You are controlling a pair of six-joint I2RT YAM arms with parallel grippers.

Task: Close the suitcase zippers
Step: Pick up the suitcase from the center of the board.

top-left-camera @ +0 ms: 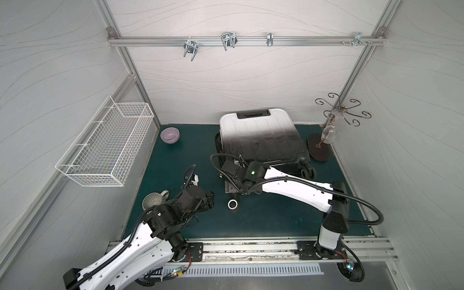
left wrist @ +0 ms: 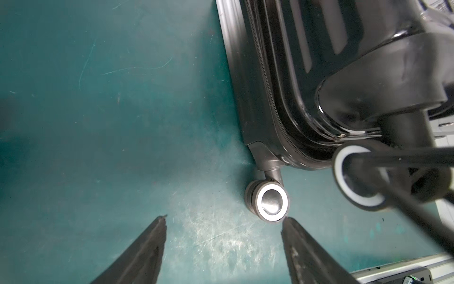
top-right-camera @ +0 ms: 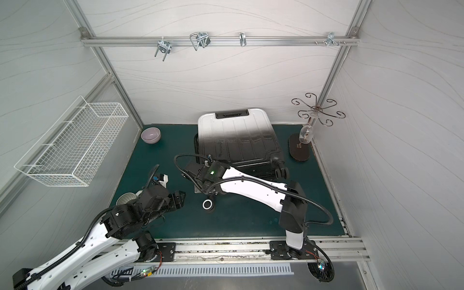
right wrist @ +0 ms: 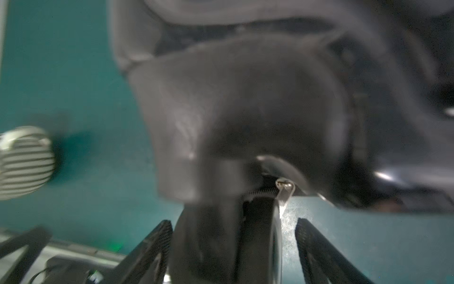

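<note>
- In both top views, the large ribbed hard-shell suitcase fading from white to black point(top-left-camera: 261, 135) is lying flat toward the back of the dark green surface point(top-left-camera: 175, 163). Its handle end is facing the rear wall and its wheel end is facing the arms.
- The narrow black zippers point(top-left-camera: 217, 145) are showing along the case's side seam.
- The white right arm point(top-left-camera: 288, 183) is reaching over the near wheel-end corner and covering its own fingertips. The left tool point(top-left-camera: 211, 199) is hovering low, just beside a white-rimmed black wheel point(top-left-camera: 233, 204).
- A lilac bowl point(top-left-camera: 170, 135) is sitting near the back of the surface, a ribbed pale mug point(top-left-camera: 153, 200) is standing beside the left arm, and a white wire basket point(top-left-camera: 105, 145) is hanging on the side wall.
- In the left wrist view, the left tool point(left wrist: 224, 246) is standing spread wide, with only bare surface between its fingers. One fingertip point(left wrist: 287, 221) is sitting just beside the wheel point(left wrist: 270, 202), and the zippers point(left wrist: 264, 73) are curving round the black corner.
- In the right wrist view, the right tool point(right wrist: 233, 246) is standing spread, with a blurred dark wheel point(right wrist: 221, 236) between its fingers and a gap showing on one side. A small silver pull point(right wrist: 285, 186) is hanging at the zippers point(right wrist: 262, 191), just beyond that wheel.
</note>
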